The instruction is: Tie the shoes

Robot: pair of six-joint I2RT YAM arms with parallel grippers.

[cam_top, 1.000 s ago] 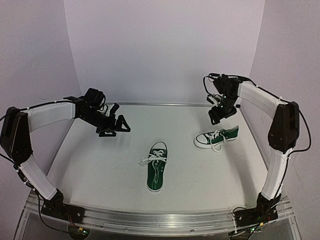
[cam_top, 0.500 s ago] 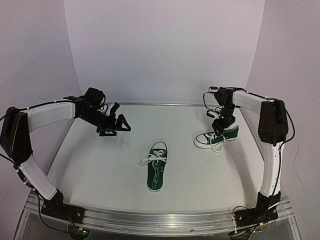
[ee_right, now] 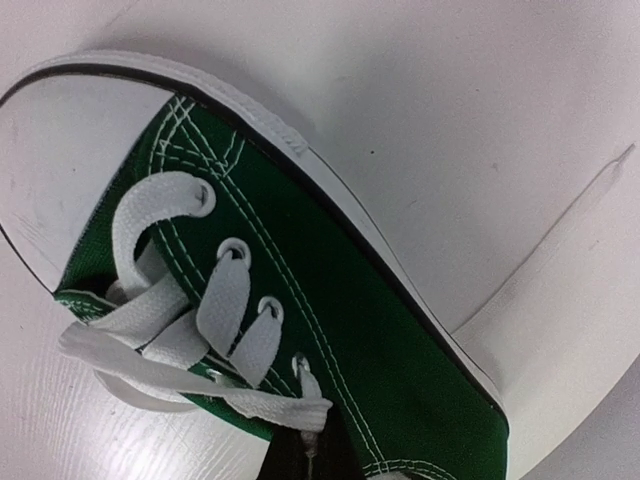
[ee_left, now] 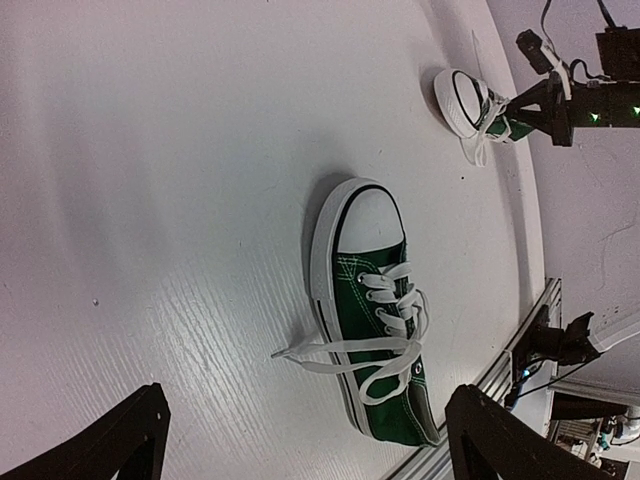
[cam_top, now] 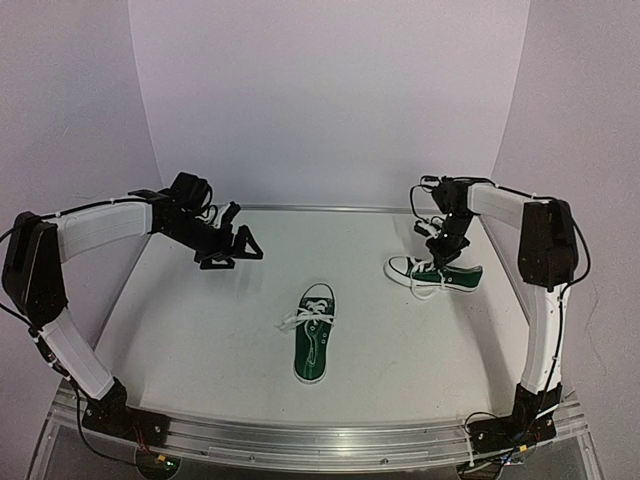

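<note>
Two dark green shoes with white laces and soles lie on the white table. One shoe [cam_top: 314, 337] [ee_left: 375, 320] rests mid-table with its toe pointing away and its laces loose and spilling left. The other shoe [cam_top: 436, 273] [ee_right: 330, 330] [ee_left: 478, 105] lies at the right with its toe pointing left. My right gripper [cam_top: 441, 250] [ee_right: 310, 458] reaches down onto that shoe and is shut on its upper edge by the top eyelet. The left gripper [cam_top: 236, 247] [ee_left: 305, 398] hovers open at the back left, well apart from the middle shoe, with nothing between its fingers [ee_left: 120, 440].
The white table [cam_top: 200, 330] is bounded by a metal rail [cam_top: 300, 435] along its near edge. Pale walls stand behind it and on both sides. The right shoe lies close to the right wall.
My right gripper dropped onto the right shoe and shut on it. That shoe's heel swung down and right, so it now lies more level. The left arm stayed still.
</note>
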